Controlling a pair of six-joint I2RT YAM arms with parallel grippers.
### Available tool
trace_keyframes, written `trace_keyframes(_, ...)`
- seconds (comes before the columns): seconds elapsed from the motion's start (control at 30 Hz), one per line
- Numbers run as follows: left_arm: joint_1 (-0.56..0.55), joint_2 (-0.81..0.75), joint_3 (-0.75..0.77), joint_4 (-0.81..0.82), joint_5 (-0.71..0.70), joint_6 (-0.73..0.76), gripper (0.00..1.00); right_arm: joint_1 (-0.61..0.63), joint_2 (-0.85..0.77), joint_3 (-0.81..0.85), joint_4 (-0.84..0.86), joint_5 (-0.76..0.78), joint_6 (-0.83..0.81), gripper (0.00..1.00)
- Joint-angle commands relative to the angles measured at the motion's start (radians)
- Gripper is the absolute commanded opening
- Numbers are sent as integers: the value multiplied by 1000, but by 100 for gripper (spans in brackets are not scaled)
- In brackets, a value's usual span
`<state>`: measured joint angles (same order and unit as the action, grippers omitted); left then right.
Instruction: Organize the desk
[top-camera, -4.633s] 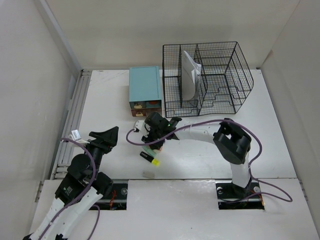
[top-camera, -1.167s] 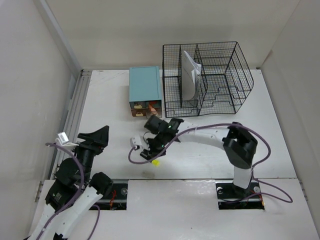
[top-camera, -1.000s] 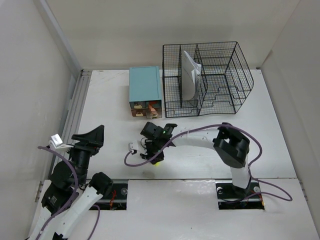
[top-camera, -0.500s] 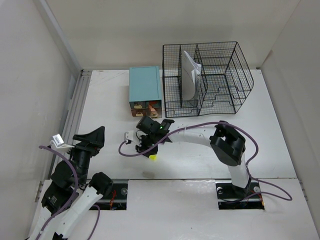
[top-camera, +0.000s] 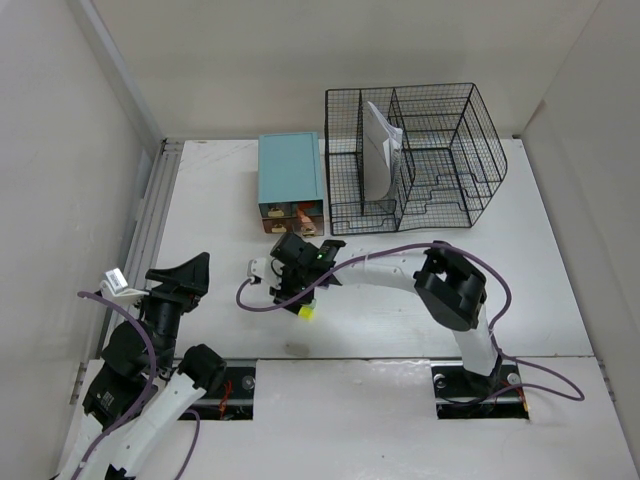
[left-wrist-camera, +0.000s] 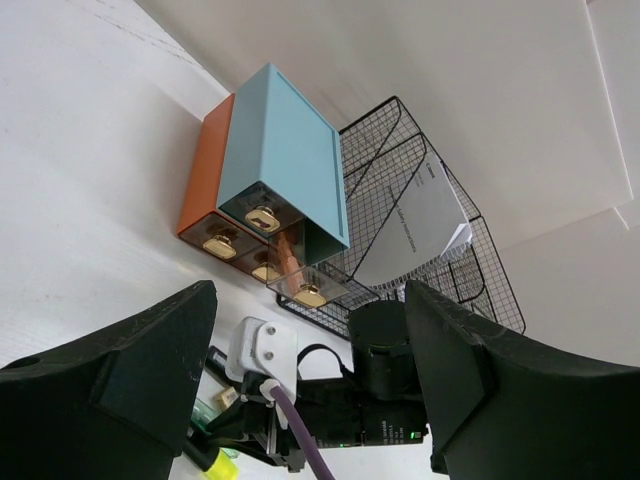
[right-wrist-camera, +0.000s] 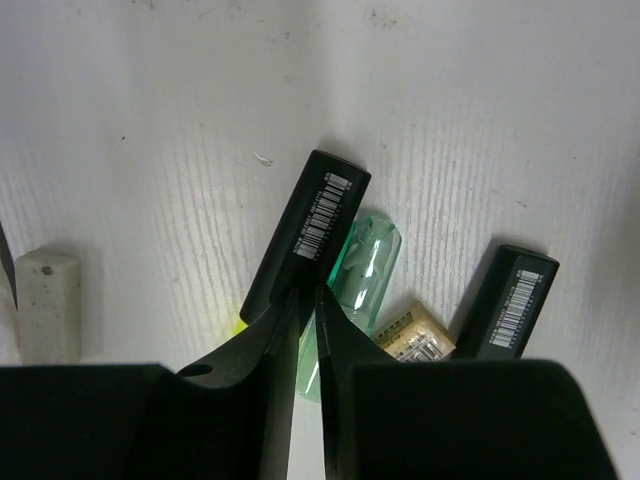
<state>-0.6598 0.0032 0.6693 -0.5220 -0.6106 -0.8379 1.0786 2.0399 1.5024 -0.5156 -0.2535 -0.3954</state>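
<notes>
The white desk (top-camera: 215, 200) holds a small pile of pens near its front middle. My right gripper (top-camera: 297, 296) is down on that pile with its fingers nearly together. In the right wrist view its fingertips (right-wrist-camera: 304, 296) rest at the seam between a black marker with a barcode (right-wrist-camera: 318, 222) and a clear green highlighter (right-wrist-camera: 362, 262); nothing shows between them. A tan tag (right-wrist-camera: 412, 336) and a second black marker (right-wrist-camera: 508, 298) lie to the right. A yellow cap (top-camera: 309, 313) sticks out of the pile. My left gripper (top-camera: 186, 274) is open, empty and raised at the left.
A teal drawer box (top-camera: 290, 180) with one small drawer pulled out (left-wrist-camera: 300, 288) stands at the back. Beside it is a black wire rack (top-camera: 420, 160) holding a paper (top-camera: 380, 150). A white eraser (right-wrist-camera: 46, 305) lies near the front edge. A purple cable (top-camera: 250, 300) loops left of the pile.
My right gripper has slid a little left and away from the front edge over the pens. The left arm has stayed still over the last second.
</notes>
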Motion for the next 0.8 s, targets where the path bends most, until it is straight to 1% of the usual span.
trace_keyframes(0.0,-4,-180,6,24,-2,20,73,-2,6,32,28,39,10,18)
trace_keyframes(0.13,-4,-180,6,24,-2,20,73,-11,6,21,38,60,10,18)
trace_keyframes(0.17,-4,-180,6,24,-2,20,73,-11,6,21,38,60,10,19)
trace_keyframes(0.37,-4,-180,6,24,-2,20,73,-20,6,1,38,69,10,31)
trace_keyframes(0.4,-4,-180,6,24,-2,20,73,-20,6,1,38,69,1,35)
trace_keyframes(0.47,-4,-180,6,24,-2,20,73,-20,6,1,38,69,1,38)
trace_keyframes(0.67,-4,-180,6,24,-2,20,73,-20,6,-8,38,79,-8,42)
trace_keyframes(0.77,-4,-180,6,24,-2,20,73,-20,28,-8,28,54,-8,43)
